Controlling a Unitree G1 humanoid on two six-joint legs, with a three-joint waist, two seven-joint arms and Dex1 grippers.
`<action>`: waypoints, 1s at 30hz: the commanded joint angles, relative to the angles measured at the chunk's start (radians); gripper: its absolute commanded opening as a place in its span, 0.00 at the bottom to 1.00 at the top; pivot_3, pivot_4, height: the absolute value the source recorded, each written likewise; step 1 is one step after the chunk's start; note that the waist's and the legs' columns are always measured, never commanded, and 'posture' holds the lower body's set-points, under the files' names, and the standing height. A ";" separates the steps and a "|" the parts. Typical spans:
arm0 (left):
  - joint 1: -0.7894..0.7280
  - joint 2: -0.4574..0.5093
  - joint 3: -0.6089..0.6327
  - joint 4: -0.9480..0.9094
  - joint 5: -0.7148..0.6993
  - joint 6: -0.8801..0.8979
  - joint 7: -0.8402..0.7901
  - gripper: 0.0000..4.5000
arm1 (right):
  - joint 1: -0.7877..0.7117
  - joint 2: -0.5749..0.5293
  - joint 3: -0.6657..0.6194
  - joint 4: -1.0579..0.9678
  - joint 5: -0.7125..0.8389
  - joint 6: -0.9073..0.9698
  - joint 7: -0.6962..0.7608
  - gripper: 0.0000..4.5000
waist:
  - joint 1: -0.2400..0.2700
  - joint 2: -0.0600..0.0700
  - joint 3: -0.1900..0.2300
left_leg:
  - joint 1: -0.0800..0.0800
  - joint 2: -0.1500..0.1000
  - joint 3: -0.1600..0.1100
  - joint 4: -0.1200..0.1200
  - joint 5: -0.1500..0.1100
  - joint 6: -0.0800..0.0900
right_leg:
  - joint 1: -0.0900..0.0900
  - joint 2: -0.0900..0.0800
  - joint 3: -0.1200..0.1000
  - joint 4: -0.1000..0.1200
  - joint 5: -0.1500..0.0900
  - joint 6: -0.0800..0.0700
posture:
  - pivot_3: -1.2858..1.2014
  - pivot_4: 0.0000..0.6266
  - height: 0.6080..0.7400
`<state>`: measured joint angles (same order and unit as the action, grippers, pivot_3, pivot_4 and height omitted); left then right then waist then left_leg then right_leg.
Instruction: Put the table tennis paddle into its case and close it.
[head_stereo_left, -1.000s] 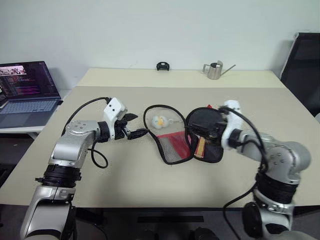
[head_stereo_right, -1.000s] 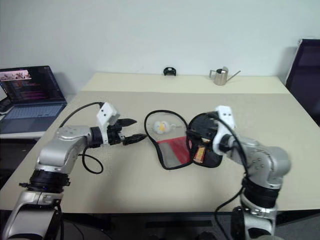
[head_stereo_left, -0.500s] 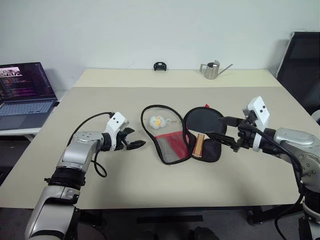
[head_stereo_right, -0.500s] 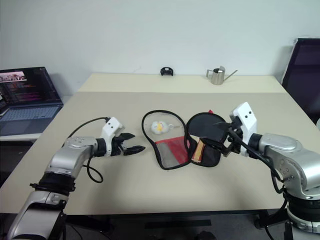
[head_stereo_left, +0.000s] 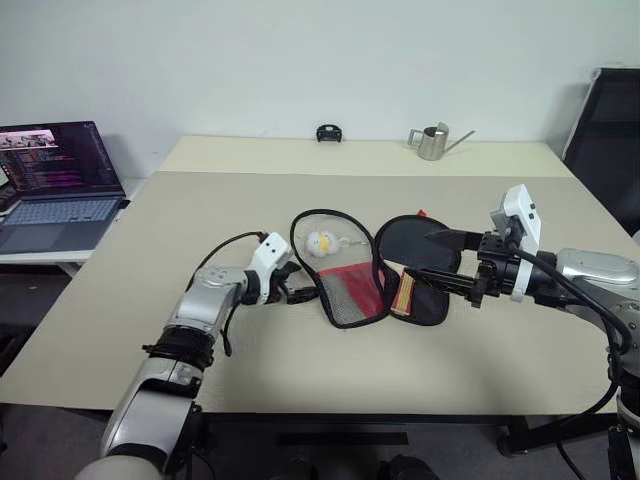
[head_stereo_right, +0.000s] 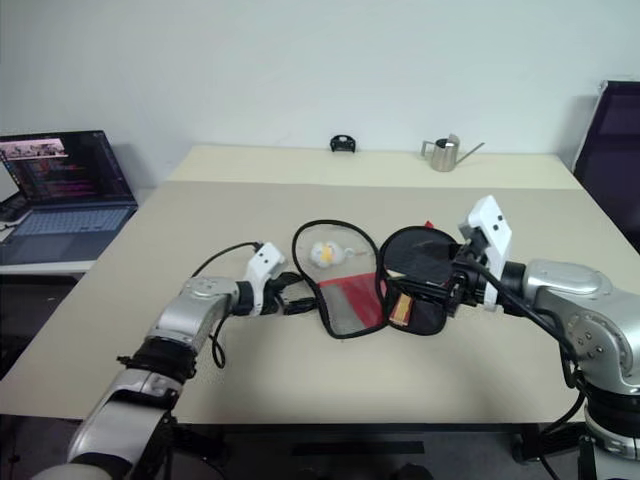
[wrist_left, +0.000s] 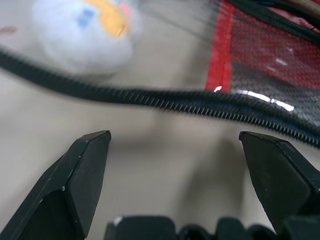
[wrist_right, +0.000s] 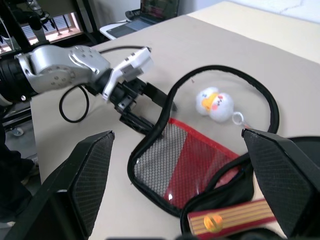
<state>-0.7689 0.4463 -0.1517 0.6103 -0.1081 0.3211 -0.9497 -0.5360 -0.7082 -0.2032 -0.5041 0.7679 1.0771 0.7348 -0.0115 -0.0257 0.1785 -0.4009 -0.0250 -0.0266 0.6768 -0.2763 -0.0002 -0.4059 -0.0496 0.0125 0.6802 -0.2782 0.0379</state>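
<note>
**Open-jawed grippers flanking the unzipped case**

The left gripper (head_stereo_left: 296, 291), jaws spread and empty, is reaching low along the tabletop (head_stereo_left: 480, 200), just beside the zipper rim of the case (head_stereo_left: 345, 290). The right gripper (head_stereo_left: 432, 257), jaws also spread, is hovering level over the table tennis paddle (head_stereo_left: 410, 250), which is lying in the open case. No writing is readable. A small white plush toy (head_stereo_left: 319, 241) is lying inside the zipper loop.
</note>
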 joint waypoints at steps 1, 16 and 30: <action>-0.069 -0.041 -0.013 0.020 0.013 -0.047 -0.013 1.00 | -0.007 -0.010 -0.016 -0.027 0.023 -0.025 -0.015 1.00 | 0.006 0.000 0.000 | 0.000 0.000 0.000 0.000 0.000 0.000 | 0.000 0.000 0.000 0.000 0.000 0.000 | 0.52 0.24 1.00; -0.411 -0.290 -0.023 0.372 0.065 -0.273 -0.049 1.00 | 0.044 -0.038 -0.091 -0.075 0.114 0.007 -0.107 1.00 | 0.011 -0.002 0.001 | -0.001 0.000 0.001 0.001 0.000 0.001 | 0.000 0.000 -0.001 -0.001 0.000 0.000 | 0.52 0.24 1.00; -0.437 -0.361 0.024 0.506 0.088 -0.370 -0.028 1.00 | 0.093 -0.047 -0.092 -0.062 0.114 0.007 -0.229 1.00 | 0.006 -0.002 0.001 | -0.001 0.000 0.001 0.001 -0.001 0.001 | -0.001 0.002 0.001 0.000 0.000 0.000 | 0.52 0.24 1.00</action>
<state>-1.1934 0.0732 -0.1479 1.1536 -0.0113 -0.0295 -0.9629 -0.4435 -0.7478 -0.2878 -0.5594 0.8844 1.0929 0.5194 -0.0057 -0.0278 0.1797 -0.4019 -0.0246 -0.0253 0.6774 -0.2769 0.0008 -0.4066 -0.0479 0.0131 0.6801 -0.2782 0.0380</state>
